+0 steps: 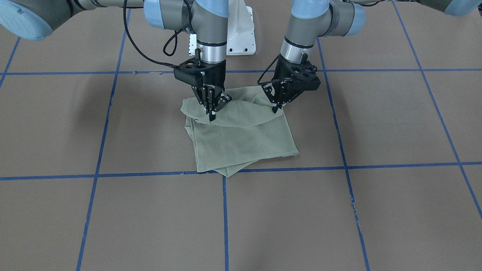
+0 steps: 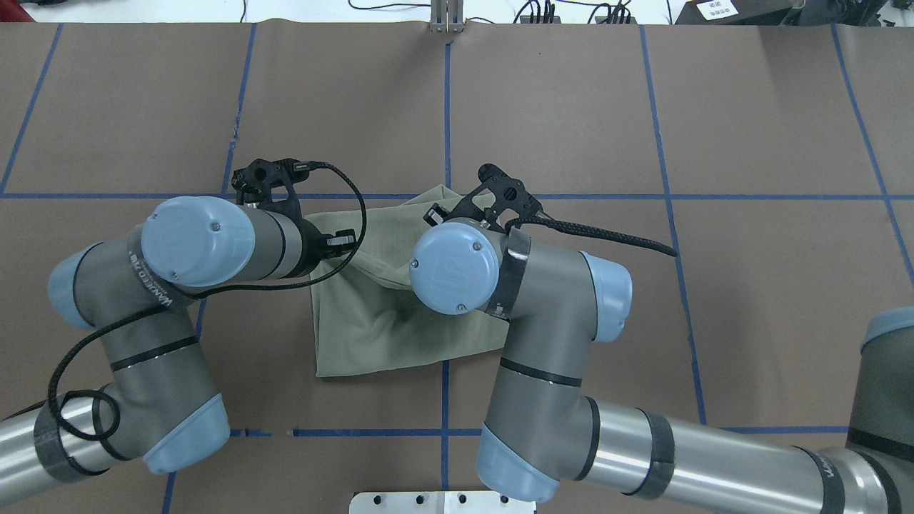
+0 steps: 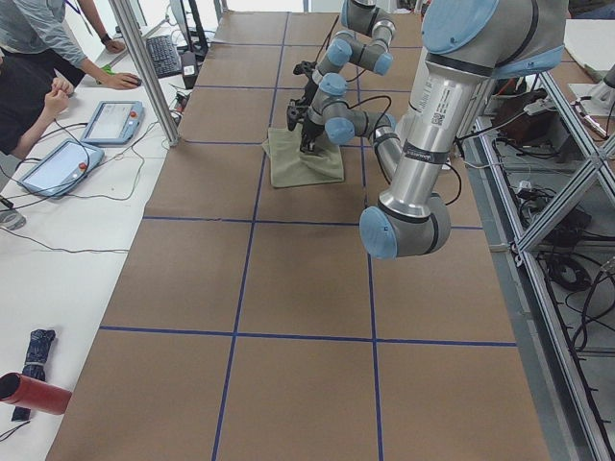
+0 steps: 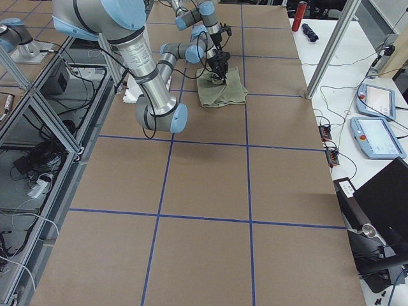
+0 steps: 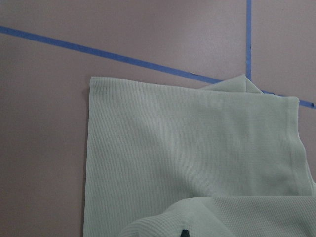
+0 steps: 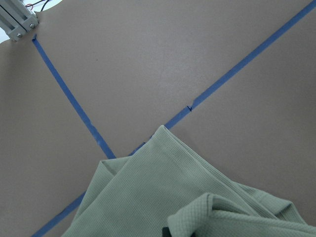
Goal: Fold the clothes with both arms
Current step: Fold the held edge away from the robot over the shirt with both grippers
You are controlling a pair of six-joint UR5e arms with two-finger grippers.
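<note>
Arms (image 2: pixel 193 243) over shirt (image 2: pixel 371 335) amid blue tape (image 2: pixel 447 107)

- The left arm (image 2: pixel 168 335) is bent sharply at the elbow, with its wrist tilted forward and down.
- The left gripper (image 1: pixel 276 109) points down at a slant, its fingers pinched together on the shirt (image 1: pixel 244 139).
- The right arm (image 2: pixel 543 371) reaches in alongside, its wrist tilted.
- The right gripper (image 1: pixel 211 114) points down at a slant, its fingers closed on a shirt fold.

Robotics lab: taped-grid table (image 3: pixel 298 279), teach pendants (image 3: pixel 112 121), aluminium framing (image 3: pixel 144 69).
</note>
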